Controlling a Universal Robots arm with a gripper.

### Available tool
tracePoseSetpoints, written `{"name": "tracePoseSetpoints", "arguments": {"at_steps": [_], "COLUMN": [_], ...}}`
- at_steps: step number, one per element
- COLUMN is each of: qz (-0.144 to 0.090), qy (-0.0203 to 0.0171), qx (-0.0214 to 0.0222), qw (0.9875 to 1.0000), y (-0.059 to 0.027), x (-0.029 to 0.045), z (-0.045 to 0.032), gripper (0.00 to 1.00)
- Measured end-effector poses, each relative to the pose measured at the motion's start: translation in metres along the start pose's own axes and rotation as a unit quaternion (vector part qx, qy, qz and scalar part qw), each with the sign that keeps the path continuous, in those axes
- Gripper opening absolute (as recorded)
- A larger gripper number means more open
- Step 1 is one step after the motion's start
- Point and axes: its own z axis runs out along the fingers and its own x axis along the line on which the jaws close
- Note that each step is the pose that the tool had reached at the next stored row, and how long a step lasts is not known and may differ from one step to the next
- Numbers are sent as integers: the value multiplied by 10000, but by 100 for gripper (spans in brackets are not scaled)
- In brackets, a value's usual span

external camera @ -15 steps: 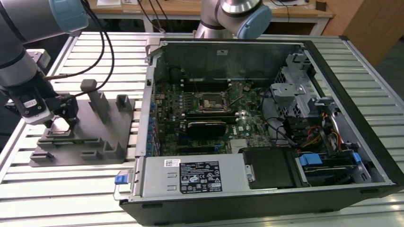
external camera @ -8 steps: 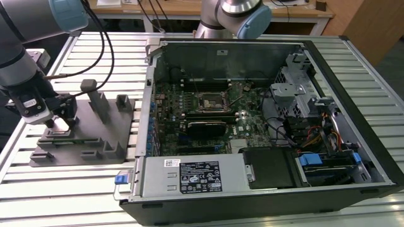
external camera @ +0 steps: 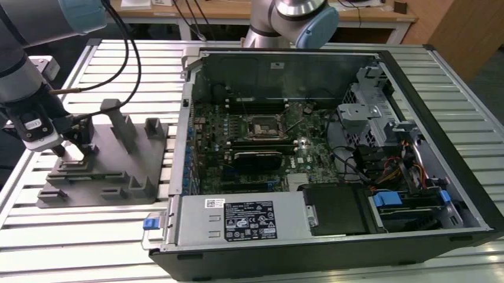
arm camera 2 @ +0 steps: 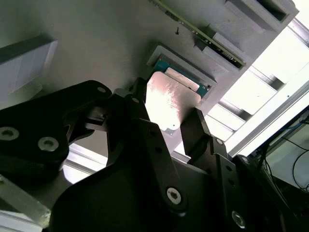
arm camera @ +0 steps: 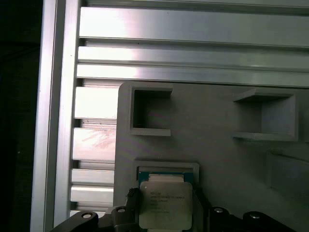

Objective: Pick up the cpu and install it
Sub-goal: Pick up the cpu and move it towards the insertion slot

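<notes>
The cpu (arm camera: pixel 164 203), a small square chip with a pale silver top and a green rim, lies at a shallow pocket of the grey plastic tray (external camera: pixel 118 171). In the second wrist view the cpu (arm camera 2: pixel 169 99) gleams between two black fingers (arm camera 2: pixel 137 104). My gripper (external camera: pixel 71 152) is down at the tray's end on the exterior view's left, its fingers pressed against two opposite edges of the chip. Whether the chip has left the pocket floor I cannot tell. The motherboard's open socket (external camera: pixel 264 127) lies inside the computer case.
The open computer case (external camera: pixel 409 76) lies on the slatted aluminium table (external camera: pixel 126 59), on the exterior view's right of the tray. Upright posts (external camera: pixel 118 121) stand on the tray beside my gripper. A second robot arm (external camera: pixel 295 17) stands behind the case. A black finned block (external camera: pixel 256 159) sits below the socket.
</notes>
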Motion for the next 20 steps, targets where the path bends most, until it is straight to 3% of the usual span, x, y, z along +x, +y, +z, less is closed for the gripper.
{"name": "tracePoseSetpoints", "arguments": {"at_steps": [11,20], "qz": [0,0], "qy": [-1,-1], "qx": [-14,-30], "qw": [10000,10000], "y": [4,5], "x": [-1,-1], "z": [-149,-222], "gripper": [53,53]}}
